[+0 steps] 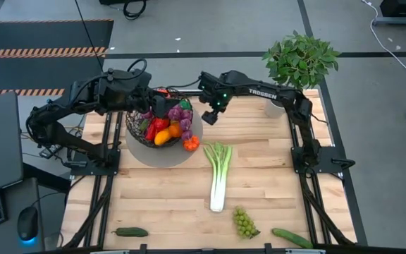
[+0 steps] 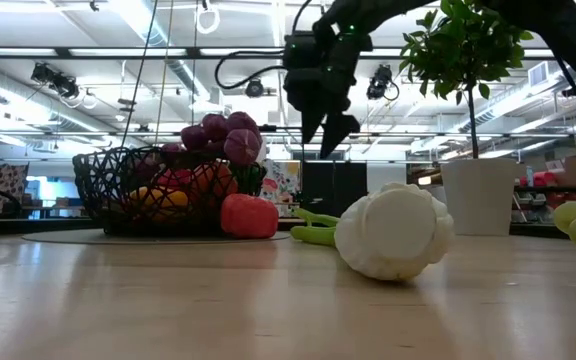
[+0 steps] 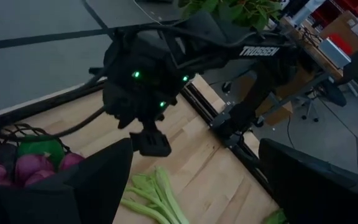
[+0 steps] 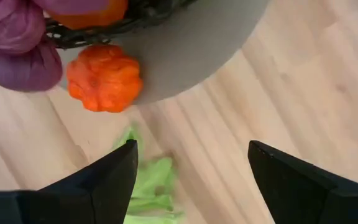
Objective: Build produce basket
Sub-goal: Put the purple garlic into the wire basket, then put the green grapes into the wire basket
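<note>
The dark wire basket [image 1: 141,131] [image 2: 108,185] stands on a round grey mat [image 1: 162,156] and holds purple onions [image 1: 180,114] [image 2: 223,135], an orange, a lemon and red pieces. An orange-red ribbed pepper [image 1: 191,143] [image 4: 104,78] lies on the mat against the basket's right side. The leek [image 1: 219,176] [image 2: 393,230] lies on the table, with green grapes [image 1: 244,222] and two cucumbers [image 1: 131,231] [image 1: 292,238] nearer. My left gripper [image 1: 165,106] [image 3: 191,186] hovers open over the basket's far right part. My right gripper [image 1: 210,114] [image 4: 191,180] [image 2: 328,125] hangs open above the table, just right of the basket and above the leek's leaves [image 4: 148,183].
A potted plant [image 1: 300,60] in a white pot [image 2: 478,195] stands at the table's far right corner. The two grippers are at different heights near the basket's right rim. Bare wood lies left of the leek and toward the near edge.
</note>
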`<state>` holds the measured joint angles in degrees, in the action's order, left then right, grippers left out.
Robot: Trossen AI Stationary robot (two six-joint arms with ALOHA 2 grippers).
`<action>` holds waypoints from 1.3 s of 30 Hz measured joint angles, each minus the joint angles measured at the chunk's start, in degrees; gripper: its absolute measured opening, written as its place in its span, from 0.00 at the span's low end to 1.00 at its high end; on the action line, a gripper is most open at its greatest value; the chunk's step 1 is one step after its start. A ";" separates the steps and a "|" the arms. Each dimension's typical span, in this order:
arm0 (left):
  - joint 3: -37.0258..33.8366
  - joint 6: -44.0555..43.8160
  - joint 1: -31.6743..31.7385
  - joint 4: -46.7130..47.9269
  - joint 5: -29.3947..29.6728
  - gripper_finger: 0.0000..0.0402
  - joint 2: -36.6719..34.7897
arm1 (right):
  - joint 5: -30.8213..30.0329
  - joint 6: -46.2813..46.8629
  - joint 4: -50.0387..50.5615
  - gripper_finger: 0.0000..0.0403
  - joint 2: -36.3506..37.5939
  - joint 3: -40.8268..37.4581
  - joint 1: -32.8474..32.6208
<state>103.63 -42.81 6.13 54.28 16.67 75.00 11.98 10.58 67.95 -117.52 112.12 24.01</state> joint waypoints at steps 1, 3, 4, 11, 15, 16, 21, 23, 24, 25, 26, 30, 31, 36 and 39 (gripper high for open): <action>0.00 0.01 0.00 0.00 0.00 0.89 0.00 | 0.61 1.30 -1.40 0.76 -0.02 -0.71 -0.49; 0.00 0.02 0.00 0.00 0.00 0.89 0.00 | 1.56 4.03 -5.17 0.76 -0.02 -1.54 -1.87; 0.00 0.02 0.00 0.00 0.00 0.89 0.00 | 1.67 4.96 -6.93 0.76 -0.02 -1.66 -2.75; 0.00 -0.02 0.00 0.00 0.00 0.89 0.00 | -4.75 6.29 -17.59 0.75 -0.26 -1.66 -7.67; 0.00 -0.29 0.00 0.00 0.00 0.89 0.00 | -6.49 8.76 -22.22 0.73 -0.58 -1.69 -7.98; 0.00 -0.31 -0.01 0.00 0.00 0.89 0.00 | -6.87 9.77 -24.38 0.72 -0.72 -1.68 -7.97; 0.00 -0.45 -0.02 -0.02 0.00 0.89 0.00 | -7.49 12.76 -30.76 0.70 -1.34 -1.66 -6.63; 0.00 -0.48 -0.02 -0.02 0.00 0.89 0.00 | -7.49 13.53 -31.19 0.69 -1.54 -1.65 -6.03; 0.00 -0.51 -0.24 -0.02 0.00 0.89 0.00 | -7.51 13.66 -30.76 0.69 -1.62 -1.67 -5.80; 0.00 -0.56 -0.47 -0.02 0.01 0.89 0.00 | -7.58 13.50 -30.69 0.69 -1.63 -1.69 -5.61; 0.00 -0.67 -0.61 -0.02 0.02 0.89 0.00 | -7.73 13.22 -30.72 0.69 -1.63 -1.69 -5.46; 0.00 -1.06 -0.88 0.00 0.02 0.89 0.00 | -6.56 12.32 -29.96 0.69 -1.63 -1.69 -4.85; 0.00 -1.07 -0.96 -0.02 0.00 0.89 0.00 | -5.76 12.14 -29.37 0.69 -1.63 -1.69 -4.70; 0.00 -1.07 -1.24 0.00 0.01 0.89 0.00 | -1.08 10.21 -22.59 0.68 -1.63 -1.66 -3.93; 0.00 -1.06 -1.55 0.26 0.02 0.89 0.00 | 0.12 6.35 -16.79 0.68 -1.63 -1.66 -3.91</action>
<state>103.63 -43.87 4.58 54.54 16.69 75.00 12.10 16.93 51.16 -119.15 110.45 20.10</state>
